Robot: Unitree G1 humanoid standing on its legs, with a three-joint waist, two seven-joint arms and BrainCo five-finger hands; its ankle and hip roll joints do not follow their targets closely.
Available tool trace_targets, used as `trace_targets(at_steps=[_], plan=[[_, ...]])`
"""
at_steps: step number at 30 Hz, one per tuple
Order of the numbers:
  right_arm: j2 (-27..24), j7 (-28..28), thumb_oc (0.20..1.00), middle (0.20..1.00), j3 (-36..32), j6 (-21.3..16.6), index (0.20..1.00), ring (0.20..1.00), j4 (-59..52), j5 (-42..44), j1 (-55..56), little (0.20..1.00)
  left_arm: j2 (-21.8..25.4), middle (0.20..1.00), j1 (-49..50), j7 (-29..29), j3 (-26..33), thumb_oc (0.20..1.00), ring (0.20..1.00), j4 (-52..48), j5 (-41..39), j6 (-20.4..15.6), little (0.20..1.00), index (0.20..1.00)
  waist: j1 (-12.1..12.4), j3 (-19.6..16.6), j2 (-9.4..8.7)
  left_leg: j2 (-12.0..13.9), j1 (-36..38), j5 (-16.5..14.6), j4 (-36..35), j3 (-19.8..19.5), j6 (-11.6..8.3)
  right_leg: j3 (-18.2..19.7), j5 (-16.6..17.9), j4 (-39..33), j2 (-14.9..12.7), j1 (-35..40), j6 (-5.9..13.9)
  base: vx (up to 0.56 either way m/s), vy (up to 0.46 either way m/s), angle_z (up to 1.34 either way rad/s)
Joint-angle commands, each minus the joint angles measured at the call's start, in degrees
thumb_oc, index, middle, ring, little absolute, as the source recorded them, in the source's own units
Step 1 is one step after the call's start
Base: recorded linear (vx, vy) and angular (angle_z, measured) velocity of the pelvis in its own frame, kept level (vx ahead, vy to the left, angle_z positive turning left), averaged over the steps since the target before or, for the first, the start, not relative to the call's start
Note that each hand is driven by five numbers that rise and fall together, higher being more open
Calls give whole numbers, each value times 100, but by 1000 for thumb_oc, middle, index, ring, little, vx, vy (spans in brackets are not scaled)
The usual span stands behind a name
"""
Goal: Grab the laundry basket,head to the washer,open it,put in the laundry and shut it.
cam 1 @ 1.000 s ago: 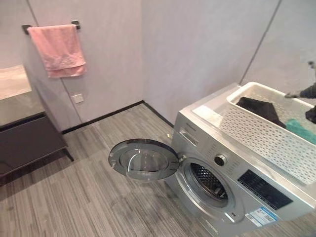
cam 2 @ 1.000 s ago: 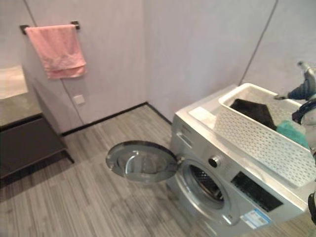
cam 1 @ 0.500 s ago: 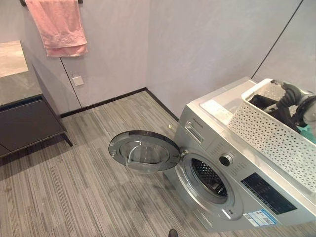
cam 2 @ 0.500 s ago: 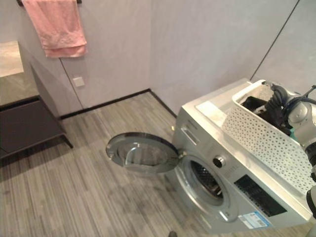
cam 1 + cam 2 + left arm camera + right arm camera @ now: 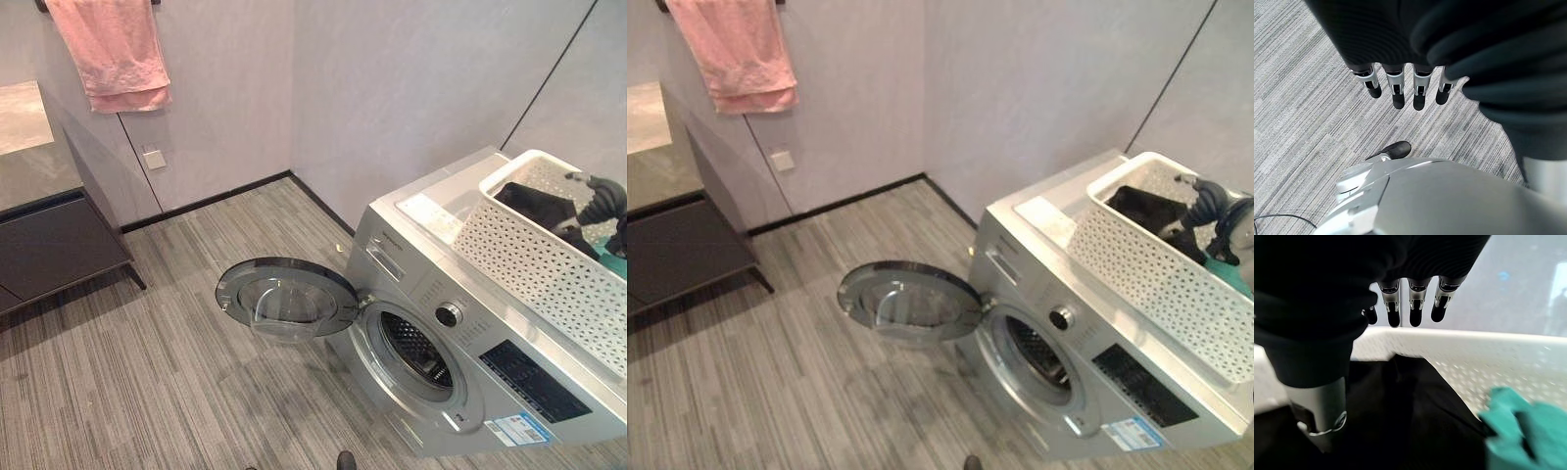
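The washer [image 5: 460, 333] is seen standing against the wall, its round door [image 5: 286, 299] swung fully open and the drum mouth exposed. The white laundry basket [image 5: 539, 264] is set on the washer's top, with a black garment [image 5: 1146, 209] and a teal cloth [image 5: 1520, 423] lying inside it. A pink towel [image 5: 113, 49] is hung on the wall beyond, with a dark cabinet [image 5: 54, 245] below it.

The right hand [image 5: 1410, 308] is held over the basket, fingers straight and relaxed, nothing gripped. The left hand [image 5: 1405, 88] hangs above the floor, fingers likewise straight and empty.

From here, a shallow grasp could be taken on the black garment, so that it slips free over the floor short of the drum. The basket could also be nudged toward the washer's edge if the cloth is dragged against its wall.

A label [image 5: 517, 429] is fixed at the washer's lower front corner; its print cannot be read.
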Motion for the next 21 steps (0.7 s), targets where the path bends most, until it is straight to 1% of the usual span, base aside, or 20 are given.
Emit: trace_targets(at_steps=[1,5,10,16,17,20,21], plan=[[-55,64,1000,1000,454,-50,1000,1000,553,-149,-922,1000,-152,1000,-2,-146,-361,1000,1000,278,-230,-120,1000,1000,123,33,-114,473,-126,-151,37,-175,-280,-308,-289,125,-166,-126,180,-8,-44,1],[114,161,1000,1000,804,-57,1000,1000,979,-239,-1198,1000,-96,1000,-20,-153,-380,1000,1000,262,-331,-158,1000,1000,192,157,-108,518,-307,-54,37,-262,-323,-389,-261,123,-136,-245,147,-14,-38,2],[192,335,1000,1000,1091,-38,1000,1000,1206,-280,-1357,1000,7,1000,-56,-176,-332,1000,1000,271,-454,-176,1000,1000,274,325,-93,588,-572,89,37,-368,-381,-464,-234,135,-79,-471,107,-33,-56,14],[185,475,1000,1000,1181,-30,1000,1000,1184,-243,-1271,1000,28,1000,-83,-173,-359,1000,1000,229,-526,-186,1000,1000,288,401,-86,632,-704,162,37,-409,-421,-496,-250,115,-8,-568,73,-4,-37,10],[195,613,1000,1000,1251,-29,1000,1000,1142,-210,-1202,1000,25,1000,-87,-180,-386,1000,1000,207,-527,-191,1000,1000,290,406,-92,655,-710,164,37,-414,-428,-495,-275,106,20,-562,59,31,-35,-2],[194,689,1000,1000,1339,-40,1000,1000,1164,-159,-1209,1000,17,1000,-106,-173,-426,1000,1000,139,-573,-214,1000,1000,297,422,-93,670,-713,164,37,-414,-434,-488,-290,105,40,-567,46,14,-17,-3],[195,691,896,896,1343,-38,896,896,1178,-151,-1204,896,6,1000,-119,-166,-450,1000,1000,119,-578,-219,1000,1000,297,425,-92,673,-713,166,37,-412,-437,-496,-292,105,45,-567,43,0,0,0]])
